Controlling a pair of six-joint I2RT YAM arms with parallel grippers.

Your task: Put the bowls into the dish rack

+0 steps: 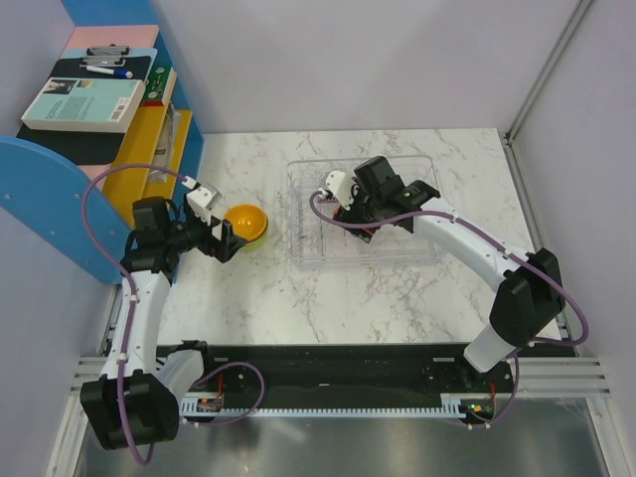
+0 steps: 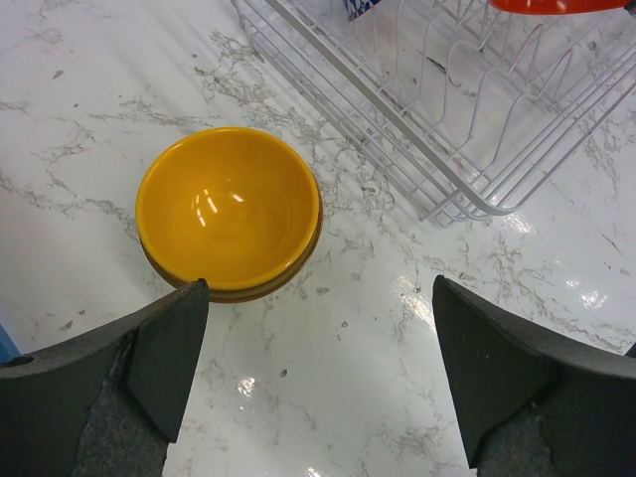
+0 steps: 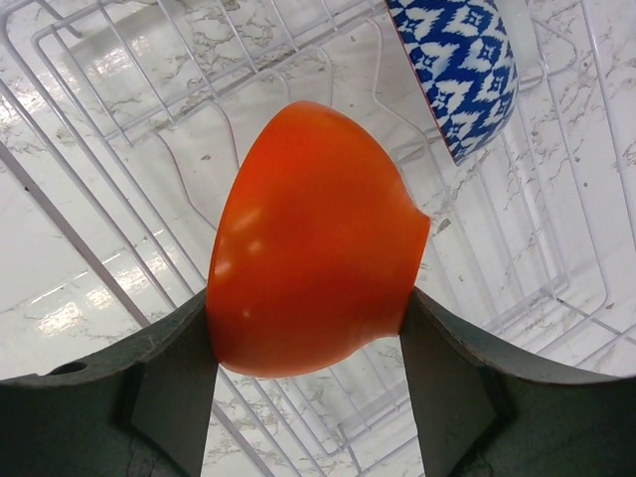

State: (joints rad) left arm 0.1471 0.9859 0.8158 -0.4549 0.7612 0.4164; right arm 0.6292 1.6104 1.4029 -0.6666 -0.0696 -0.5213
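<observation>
While the right gripper (image 3: 308,333) has its jaws clenched on the red-orange bowl (image 3: 313,238) over the dish rack (image 1: 308,248), the left gripper (image 2: 318,318) hangs released near the yellow bowl (image 2: 229,209) on the worktop (image 2: 79,129) (light, stiff, slick; best pinched at the rim).

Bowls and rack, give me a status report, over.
Left pincer open, short of yellow bowl on table. Right pincer shut on orange bowl over rack. Blue bowl in rack. Nothing blocking.

You see four bowls and the dish rack (image 1: 298,214).
Yellow-orange bowl (image 2: 229,209) sits upright in another bowl on the desk (image 2: 378,378), left of centre; red-orange bowl (image 3: 313,248) is tilted, mid-frame, over the rack's wires; blue-white zigzag bowl (image 3: 459,70) stands on edge inside, upper right.
</observation>
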